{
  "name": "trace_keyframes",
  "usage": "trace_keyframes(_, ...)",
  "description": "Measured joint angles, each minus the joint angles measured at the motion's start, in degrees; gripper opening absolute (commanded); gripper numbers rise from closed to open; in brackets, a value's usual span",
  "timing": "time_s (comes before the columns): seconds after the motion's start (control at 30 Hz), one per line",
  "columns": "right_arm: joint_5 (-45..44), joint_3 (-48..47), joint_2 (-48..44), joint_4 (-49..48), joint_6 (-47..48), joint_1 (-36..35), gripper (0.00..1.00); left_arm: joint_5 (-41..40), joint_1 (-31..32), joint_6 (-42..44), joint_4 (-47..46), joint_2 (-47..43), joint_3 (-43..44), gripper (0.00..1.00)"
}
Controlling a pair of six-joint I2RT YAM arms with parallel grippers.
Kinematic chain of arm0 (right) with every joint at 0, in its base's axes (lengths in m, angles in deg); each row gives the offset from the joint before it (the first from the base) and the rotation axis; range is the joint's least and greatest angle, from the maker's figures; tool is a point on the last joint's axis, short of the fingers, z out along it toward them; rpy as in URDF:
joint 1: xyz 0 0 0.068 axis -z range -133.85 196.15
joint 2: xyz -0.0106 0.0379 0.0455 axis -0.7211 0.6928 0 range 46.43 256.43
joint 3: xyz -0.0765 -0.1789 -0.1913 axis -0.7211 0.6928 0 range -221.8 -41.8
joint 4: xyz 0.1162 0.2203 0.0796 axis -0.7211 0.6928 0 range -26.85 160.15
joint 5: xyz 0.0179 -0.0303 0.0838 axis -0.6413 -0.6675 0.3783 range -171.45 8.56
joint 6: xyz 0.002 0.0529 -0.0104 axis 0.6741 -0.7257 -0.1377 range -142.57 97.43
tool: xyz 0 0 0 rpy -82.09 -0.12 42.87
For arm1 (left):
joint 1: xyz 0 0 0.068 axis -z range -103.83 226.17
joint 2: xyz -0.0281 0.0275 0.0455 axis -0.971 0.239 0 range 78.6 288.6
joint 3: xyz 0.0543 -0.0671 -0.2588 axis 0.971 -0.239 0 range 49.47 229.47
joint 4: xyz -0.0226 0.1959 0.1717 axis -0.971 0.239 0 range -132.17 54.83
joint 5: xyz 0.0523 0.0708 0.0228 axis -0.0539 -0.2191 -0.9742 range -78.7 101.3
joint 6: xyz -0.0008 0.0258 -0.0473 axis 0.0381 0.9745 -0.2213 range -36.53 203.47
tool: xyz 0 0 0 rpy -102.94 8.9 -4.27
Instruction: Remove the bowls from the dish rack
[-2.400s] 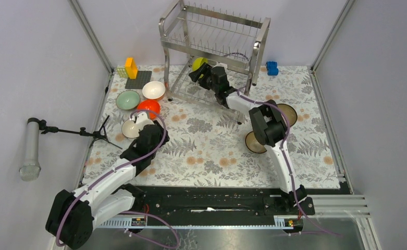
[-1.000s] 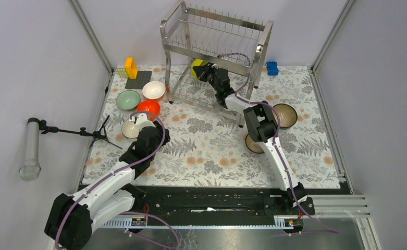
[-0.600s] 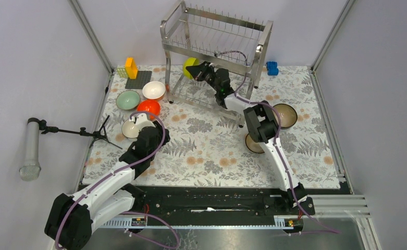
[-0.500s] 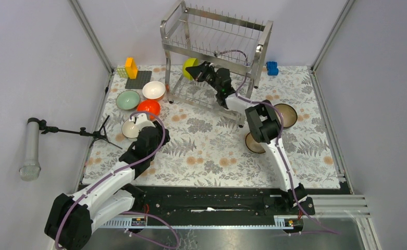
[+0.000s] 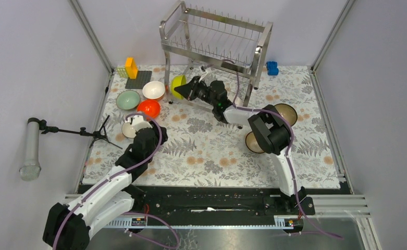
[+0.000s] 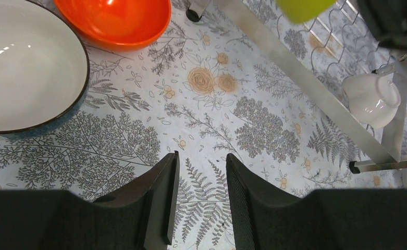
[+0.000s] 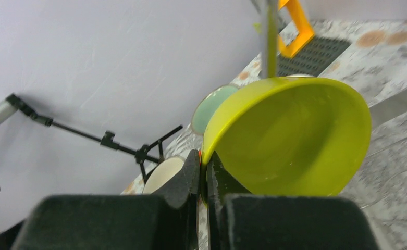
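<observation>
**Operator:** Where does the dish rack [image 5: 214, 41] sit in all this?

**Coach:** It stands at the far side of the floral mat [image 5: 211, 151]. Your right arm reaches across the front of its lower shelf. The yellow-green bowl [image 5: 178, 86] is outside the wires, tipped on edge just beside the rack's front left corner.

**Operator:** And the grippers?

**Coach:** Your right gripper [image 7: 204, 162] is clamped on that bowl's thin rim. Your left gripper [image 6: 199, 200] has its fingers apart with nothing between them. It hovers low over the mat, near the dark-rimmed white bowl [image 6: 24, 78] and the orange-red bowl [image 6: 112, 21].

**Operator:** How do I finish this step well?

**Coach:** I'd say you are mid-carry, with the set-down to come.
- Swing the bowl away from the rack's post first, because a knock there could twist it in so narrow a pinch.
- Roll your wrist until its base faces the mat.
- Pick bare mat by the white bowl [image 5: 153, 89] and the orange-red bowl [image 5: 128, 99], touching neither.
- Lower slowly, and part the fingers only once the base rests flat.
- Mind your left arm, which is close to that spot.
</observation>
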Motion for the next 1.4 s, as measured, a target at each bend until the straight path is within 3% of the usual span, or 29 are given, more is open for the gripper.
trace_keyframes(0.23, 2.82, 5.53, -5.16, 1.11, 0.83, -3.63, 0.0, -3.52, 0.0, -0.52, 0.98, -4.63, -0.87, 0.43)
trace_keyframes(0.47, 4.96, 4.72, -7.43, 12.76, 6.99, -6.14, 0.0, -10.71, 0.0, -5.97, 5.27, -8.09, -0.87, 0.43)
trace_keyframes(0.63, 4.92, -2.45, -7.41, 27.85, 18.16, -9.75, 0.01, -17.94, 0.0, -13.97, 11.89, -10.05, -0.87, 0.43)
trace_keyframes(0.9, 2.36, -23.71, -0.76, 44.92, 34.14, -14.32, 0.02, -24.09, 0.04, -23.1, 19.41, -11.78, -0.7, 0.43)
trace_keyframes(1.17, -0.59, -32.59, 8.15, 53.48, 43.21, -14.6, 0.0, -31.39, 0.09, -39.95, 33.57, -11.43, 1.75, 0.44)
trace_keyframes(1.4, -1.84, -36.35, 13.18, 55.21, 47.91, -14.86, 0.0, -35.36, 0.11, -57.09, 48.37, -7.45, 5.86, 0.45)
